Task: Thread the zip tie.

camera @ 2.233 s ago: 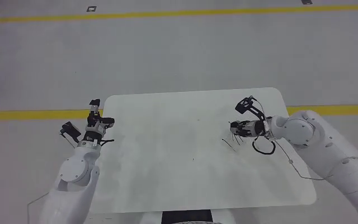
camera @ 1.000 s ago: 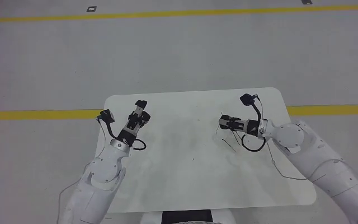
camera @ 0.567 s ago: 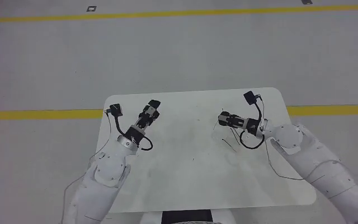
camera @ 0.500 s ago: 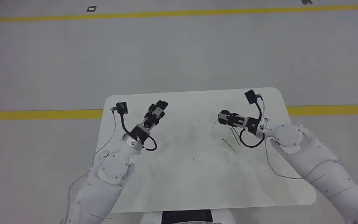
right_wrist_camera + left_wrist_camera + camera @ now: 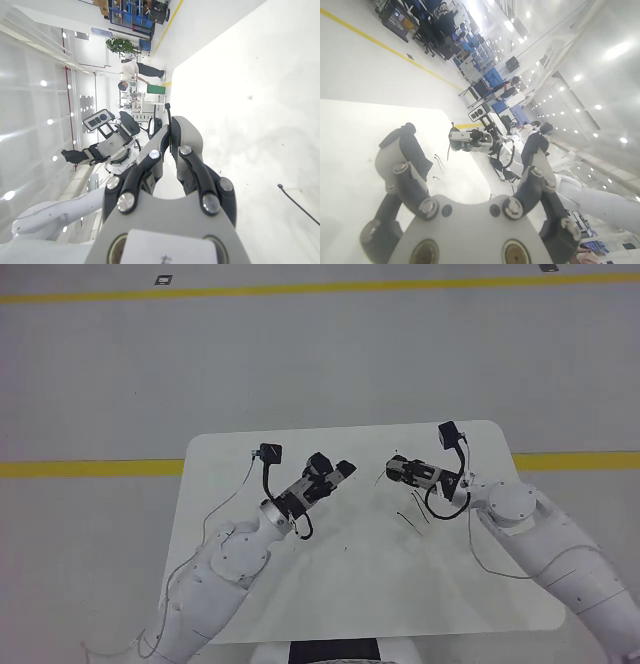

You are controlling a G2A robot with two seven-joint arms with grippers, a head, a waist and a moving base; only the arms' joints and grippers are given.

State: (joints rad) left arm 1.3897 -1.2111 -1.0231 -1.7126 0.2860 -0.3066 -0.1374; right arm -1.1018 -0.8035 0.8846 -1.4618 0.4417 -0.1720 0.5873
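Observation:
My right gripper [image 5: 171,122] is shut on a thin black zip tie [image 5: 170,117], whose head sticks out past the fingertips. In the top view this gripper [image 5: 391,471] hovers over the table's far right part, and the zip tie [image 5: 382,477] hangs from it. My left gripper [image 5: 336,468] is open with nothing in it, a short way to the left of the right one and facing it. The left wrist view shows its own open gripper [image 5: 476,128], and beyond it the right gripper [image 5: 460,136] with the zip tie [image 5: 448,151] dangling.
Loose black zip ties [image 5: 408,521] lie on the white table [image 5: 450,594] just in front of the right gripper; they also appear as zip ties [image 5: 440,162] in the left wrist view. One zip tie [image 5: 297,205] lies near the right wrist.
My left arm has swung from the table's left edge toward the middle, closing on the right gripper. The right gripper has moved a little up and back with the zip tie.

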